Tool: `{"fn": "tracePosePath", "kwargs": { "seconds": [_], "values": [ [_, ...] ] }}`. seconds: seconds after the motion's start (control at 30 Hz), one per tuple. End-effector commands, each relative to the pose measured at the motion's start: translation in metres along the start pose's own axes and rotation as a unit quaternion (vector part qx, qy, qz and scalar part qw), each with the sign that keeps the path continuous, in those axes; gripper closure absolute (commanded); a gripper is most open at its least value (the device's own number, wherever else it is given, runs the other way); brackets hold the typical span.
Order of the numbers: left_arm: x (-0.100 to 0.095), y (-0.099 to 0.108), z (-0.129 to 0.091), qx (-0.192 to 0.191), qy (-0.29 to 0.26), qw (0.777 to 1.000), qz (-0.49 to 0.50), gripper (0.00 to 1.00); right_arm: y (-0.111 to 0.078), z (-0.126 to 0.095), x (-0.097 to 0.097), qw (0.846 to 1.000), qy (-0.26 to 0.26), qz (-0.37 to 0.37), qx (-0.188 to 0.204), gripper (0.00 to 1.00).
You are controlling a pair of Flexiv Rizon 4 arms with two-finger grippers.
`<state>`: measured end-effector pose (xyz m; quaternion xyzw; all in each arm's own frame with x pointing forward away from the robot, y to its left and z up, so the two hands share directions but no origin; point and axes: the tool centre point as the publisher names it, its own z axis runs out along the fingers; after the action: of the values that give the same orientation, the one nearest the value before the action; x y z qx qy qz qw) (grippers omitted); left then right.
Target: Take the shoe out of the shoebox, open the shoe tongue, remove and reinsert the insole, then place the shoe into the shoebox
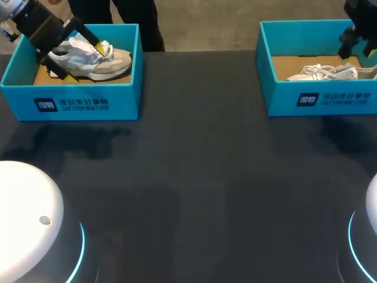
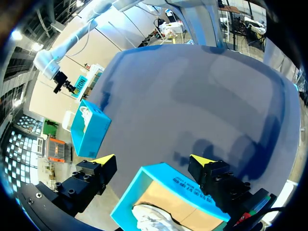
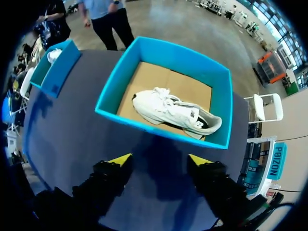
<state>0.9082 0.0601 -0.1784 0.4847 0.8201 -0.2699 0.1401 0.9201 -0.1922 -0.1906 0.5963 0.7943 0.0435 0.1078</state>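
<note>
The worktop is one of the things here that aren't part of the job. It's a dark matte slab, basically black with a bluish tint, and it takes up most of the head view. The far edge runs straight across near the back. There are soft, blurry shadows on it, with darker patches toward the far left and far right and a couple of faint wide bands down the middle. There's also one tiny pale speck near the centre, too small to tell what it is. Both wrist views show the same surface, dark blue-grey with a few smudgy shadows across it.
</note>
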Motion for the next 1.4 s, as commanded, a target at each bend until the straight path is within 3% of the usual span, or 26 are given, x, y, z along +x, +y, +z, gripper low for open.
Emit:
{"fn": "tracePosePath", "kwargs": {
  "seconds": [0.03,0.37,0.67,0.77,0.87,0.9,0.97,1.27,1.4],
  "values": [
    [0.000,0.000,-0.001,-0.001,0.002,1.000,0.000,0.00,-0.006,-0.001,0.002,1.000,-0.002,0.001,-0.029,0.00],
    [0.000,0.000,-0.001,-0.001,0.002,1.000,0.000,0.00,-0.006,-0.001,0.002,1.000,-0.002,0.001,-0.029,0.00],
    [0.011,0.056,-0.034,-0.038,0.072,0.987,0.140,0.00,-0.006,-0.001,0.002,1.000,-0.002,0.001,-0.029,0.00],
    [0.016,0.074,-0.043,-0.017,0.078,0.977,0.196,0.00,-0.006,-0.001,0.002,1.000,-0.002,0.001,-0.029,0.00],
    [0.018,0.097,-0.046,-0.053,0.109,0.968,0.220,0.00,-0.006,-0.001,0.002,1.000,-0.002,0.001,-0.029,0.00],
    [0.018,0.104,-0.048,-0.043,0.107,0.967,0.226,0.00,-0.006,-0.001,0.002,1.000,-0.002,0.001,-0.029,0.00],
    [0.018,0.118,-0.048,-0.063,0.128,0.961,0.238,0.00,-0.006,-0.001,0.002,1.000,-0.002,0.001,-0.029,0.00],
    [0.015,0.171,-0.049,-0.089,0.216,0.933,0.273,0.00,-0.006,-0.001,0.002,1.000,-0.002,0.001,-0.029,0.00],
    [0.017,0.186,-0.054,-0.099,0.237,0.928,0.270,0.00,-0.006,-0.001,0.002,1.000,-0.002,0.001,-0.029,0.00]
  ]
}}
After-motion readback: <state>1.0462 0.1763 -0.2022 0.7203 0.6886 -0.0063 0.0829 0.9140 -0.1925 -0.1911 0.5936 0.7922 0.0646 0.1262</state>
